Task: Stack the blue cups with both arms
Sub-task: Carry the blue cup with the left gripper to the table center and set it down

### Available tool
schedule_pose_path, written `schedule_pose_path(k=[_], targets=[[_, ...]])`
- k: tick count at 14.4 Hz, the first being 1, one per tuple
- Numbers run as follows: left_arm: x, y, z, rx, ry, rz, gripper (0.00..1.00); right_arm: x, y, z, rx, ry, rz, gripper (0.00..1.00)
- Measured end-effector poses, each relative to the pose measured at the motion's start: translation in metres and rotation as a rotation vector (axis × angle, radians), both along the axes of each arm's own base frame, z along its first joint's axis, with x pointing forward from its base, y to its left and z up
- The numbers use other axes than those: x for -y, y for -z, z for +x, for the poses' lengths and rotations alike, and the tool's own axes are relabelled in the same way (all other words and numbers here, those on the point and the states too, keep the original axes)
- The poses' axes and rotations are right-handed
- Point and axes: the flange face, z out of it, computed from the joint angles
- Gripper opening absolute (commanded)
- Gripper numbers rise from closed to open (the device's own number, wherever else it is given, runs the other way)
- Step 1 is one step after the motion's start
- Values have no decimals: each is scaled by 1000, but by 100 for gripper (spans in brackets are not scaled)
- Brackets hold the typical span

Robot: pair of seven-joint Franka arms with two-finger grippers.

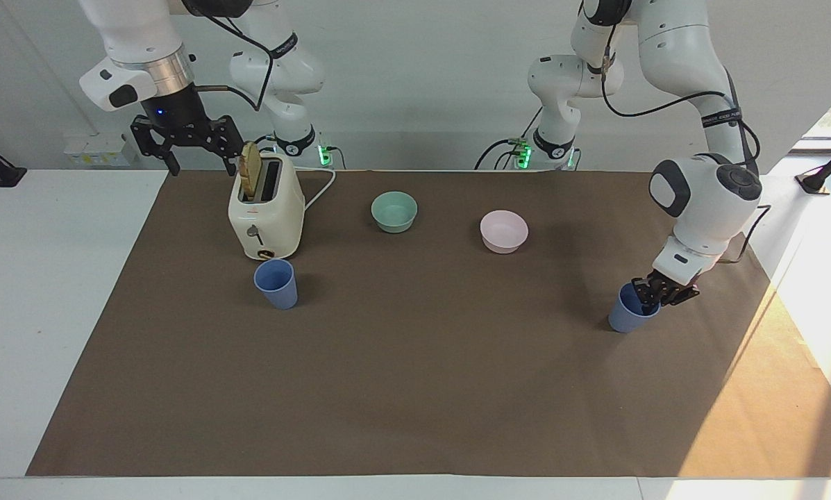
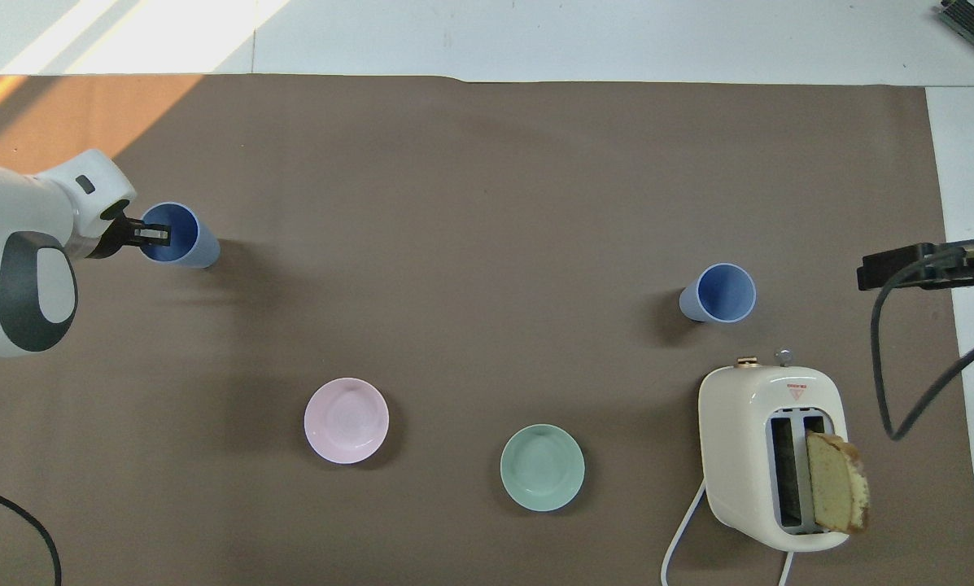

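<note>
Now one small periwinkle-blue plastic tumbler (image 1: 630, 312) stands on the brown table cover (image 1: 415, 389) toward the left arm's end of the table, and the left arm's black gripper (image 1: 650, 297) has its fingertips pinched together on the cup's rim, one finger (image 2: 155, 235) reaching inside the mouth; the cup leans slightly in that grip. Its twin, the second blue tapered tumbler (image 1: 275, 283), stands upright and untouched toward the right arm's end, just beside the cream two-slot toaster (image 1: 266, 215) and farther from the robots than it; a slice of bread (image 1: 250, 169) sticks up from one slot. Between the two cups and nearer to the robots sit a mint-green bowl (image 1: 394, 211) and a pale pink bowl (image 1: 504, 231), well apart; the right arm's gripper (image 1: 187, 141) waits up in the air with its jaws spread wide and empty, over the table edge beside the toaster.
</note>
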Motion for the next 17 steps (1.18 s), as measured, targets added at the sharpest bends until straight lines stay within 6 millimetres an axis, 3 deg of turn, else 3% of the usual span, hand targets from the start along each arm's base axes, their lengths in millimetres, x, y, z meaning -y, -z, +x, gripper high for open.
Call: schedule_pose_path(k=[2, 7, 13, 17], targets=[[29, -17, 3, 4, 31, -6, 0, 0, 0, 0, 0, 0, 0, 100], [171, -20, -20, -14, 0, -57, 0, 0, 0, 0, 0, -1, 0, 100], [280, -14, -62, -41, -61, -96, 0, -1, 0, 0, 0, -1, 0, 100], [351, 11, -97, -58, -73, -108, 0, -1, 0, 0, 0, -1, 0, 100]])
